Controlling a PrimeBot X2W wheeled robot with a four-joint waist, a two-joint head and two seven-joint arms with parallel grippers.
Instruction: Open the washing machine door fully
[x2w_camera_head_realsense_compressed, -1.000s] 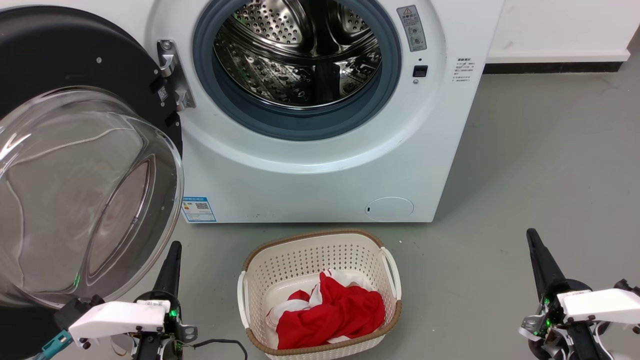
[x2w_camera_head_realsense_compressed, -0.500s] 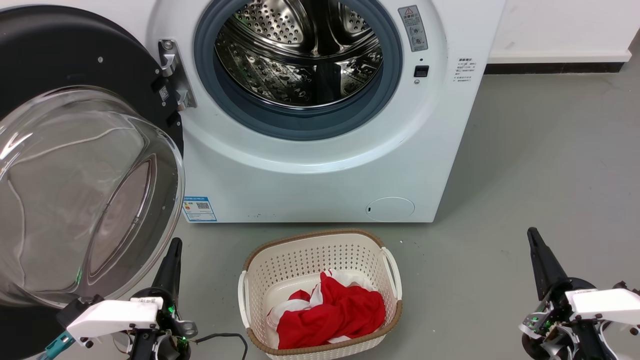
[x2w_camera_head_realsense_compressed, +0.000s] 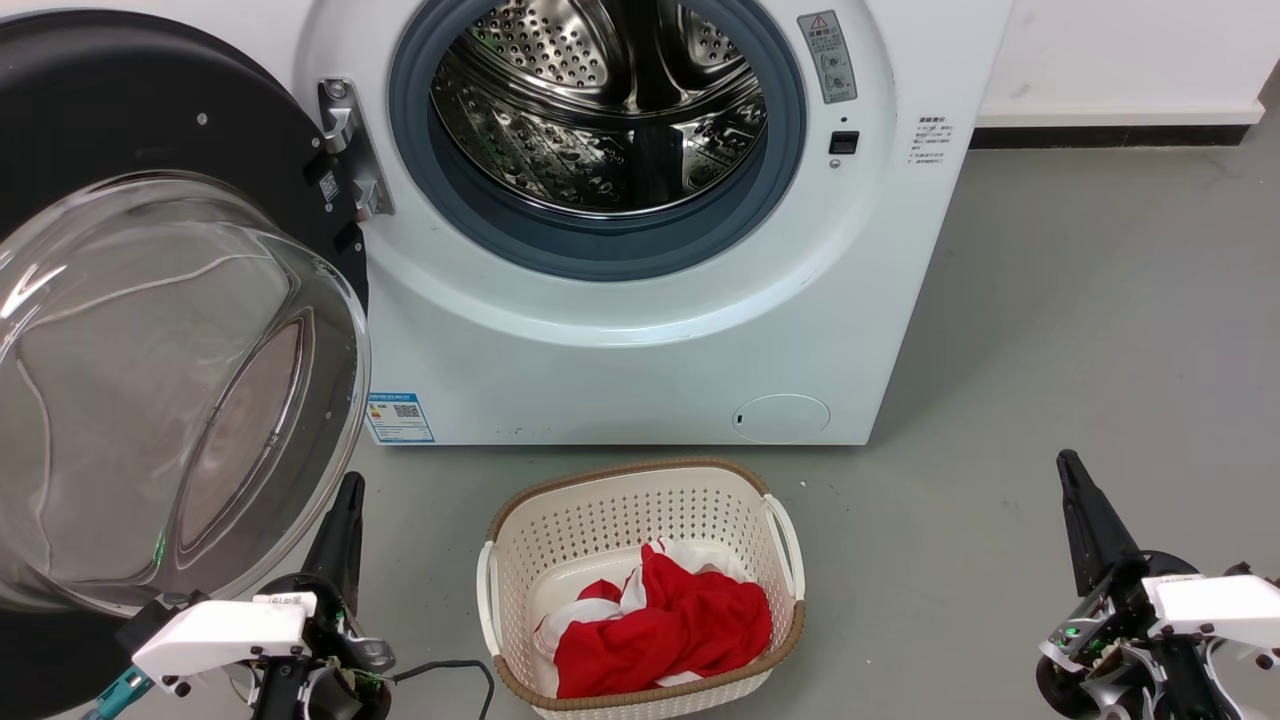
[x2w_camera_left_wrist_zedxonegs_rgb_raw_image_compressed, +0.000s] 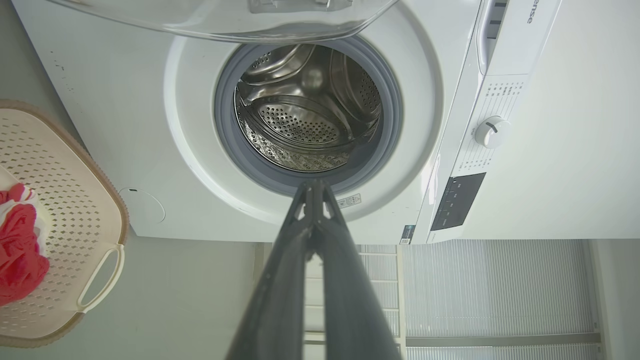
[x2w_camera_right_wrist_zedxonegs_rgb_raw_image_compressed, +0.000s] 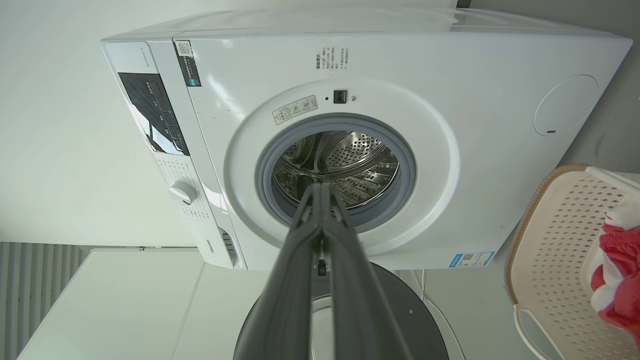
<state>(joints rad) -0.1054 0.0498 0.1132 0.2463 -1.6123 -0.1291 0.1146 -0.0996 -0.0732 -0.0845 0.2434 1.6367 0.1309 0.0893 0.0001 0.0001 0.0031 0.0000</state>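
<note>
Grey floor (x2w_camera_head_realsense_compressed: 1050, 300) in front of the washing machine (x2w_camera_head_realsense_compressed: 620, 350), white wall behind it.

**Door position.** Locate the washing machine door (x2w_camera_head_realsense_compressed: 150, 110) swung out to the left of the washing machine on its hinge (x2w_camera_head_realsense_compressed: 345, 140), well clear of the gasket (x2w_camera_head_realsense_compressed: 600, 250) and the drum (x2w_camera_head_realsense_compressed: 600, 110), with its glass bowl (x2w_camera_head_realsense_compressed: 170, 390) bulging forward. Judge the opening as wide and probably near full travel. Cannot confirm the end stop.

**Grippers.**
- Left gripper (x2w_camera_head_realsense_compressed: 340, 520): low, off the washing machine's front left corner, close beside the lower edge of the glass bowl. Fingers pressed together, nothing held. Cannot tell the gap to the glass.
- Right gripper (x2w_camera_head_realsense_compressed: 1085, 510): well off the washing machine's front right corner, likewise closed up and empty.

**Likely faults and causes.**
- Striking the glass bowl: lifting or swinging the left gripper without first backing it away from the door.
- Nudging the door back toward the washing machine's opening: any contact on the bowl's outer side.
- Straining the hinge: pushing on once the door reaches its stop.
- Slipping off: pressing closed fingers against the glossy, curved surface.
- Knocking the laundry basket (x2w_camera_head_realsense_compressed: 640, 480), directly in front of the washing machine: sweeping either gripper across low.
</note>
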